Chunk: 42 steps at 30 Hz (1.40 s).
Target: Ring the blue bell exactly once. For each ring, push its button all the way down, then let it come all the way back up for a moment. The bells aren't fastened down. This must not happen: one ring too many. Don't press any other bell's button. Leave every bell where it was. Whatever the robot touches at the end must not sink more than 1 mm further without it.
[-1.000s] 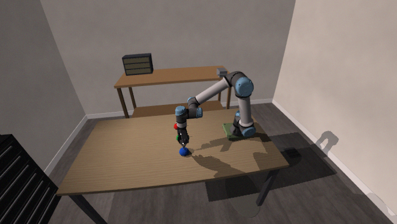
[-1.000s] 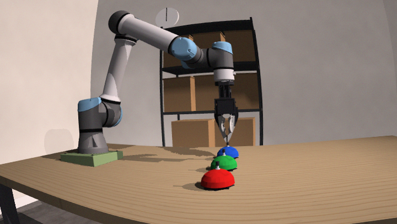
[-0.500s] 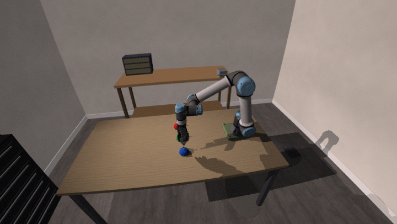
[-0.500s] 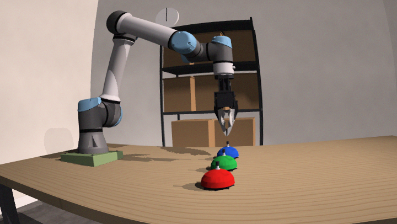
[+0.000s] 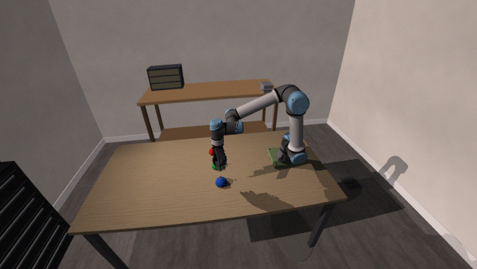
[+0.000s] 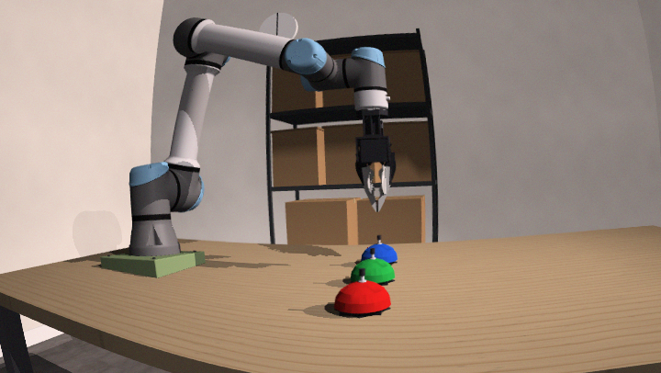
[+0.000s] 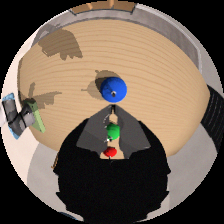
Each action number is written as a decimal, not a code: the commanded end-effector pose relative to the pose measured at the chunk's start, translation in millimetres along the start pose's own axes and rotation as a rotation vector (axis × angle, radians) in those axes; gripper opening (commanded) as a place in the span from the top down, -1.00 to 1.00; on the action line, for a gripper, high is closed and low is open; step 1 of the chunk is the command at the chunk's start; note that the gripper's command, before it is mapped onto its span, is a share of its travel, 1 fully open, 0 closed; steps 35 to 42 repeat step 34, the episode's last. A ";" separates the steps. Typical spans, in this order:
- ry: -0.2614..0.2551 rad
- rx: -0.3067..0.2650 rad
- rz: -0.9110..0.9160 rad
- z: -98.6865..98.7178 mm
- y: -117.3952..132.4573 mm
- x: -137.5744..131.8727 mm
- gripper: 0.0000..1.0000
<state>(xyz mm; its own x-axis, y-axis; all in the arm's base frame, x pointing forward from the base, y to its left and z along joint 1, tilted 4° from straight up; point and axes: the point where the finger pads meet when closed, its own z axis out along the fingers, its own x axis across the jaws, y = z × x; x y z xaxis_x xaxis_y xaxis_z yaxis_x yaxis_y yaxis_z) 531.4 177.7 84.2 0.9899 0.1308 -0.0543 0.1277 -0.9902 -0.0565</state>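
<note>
Three bells stand in a row on the wooden table. The blue bell [image 6: 379,254] is at one end, the green bell [image 6: 372,271] in the middle and the red bell [image 6: 362,299] at the other end. The blue bell's small dark button [image 6: 378,239] stands up on top. My gripper [image 6: 377,207] is shut and empty, pointing down, clearly above the blue bell and not touching it. In the top view the gripper [image 5: 220,167] hangs behind the blue bell [image 5: 220,181] and partly hides the green and red bells. In the wrist view the blue bell [image 7: 112,88] lies just beyond the fingertips [image 7: 113,107].
The arm's base sits on a green plate [image 6: 152,262] at the table's side. A side table with a small drawer box [image 5: 165,77] stands by the back wall. A shelf rack with cardboard boxes [image 6: 352,139] stands off the table.
</note>
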 end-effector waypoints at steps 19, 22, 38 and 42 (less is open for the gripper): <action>0.001 0.000 0.000 -11.8 0.1 0.3 1.00; 0.001 0.000 0.000 -11.8 0.1 0.3 1.00; 0.001 0.000 0.000 -11.8 0.1 0.3 1.00; 0.001 0.000 0.000 -11.8 0.1 0.3 1.00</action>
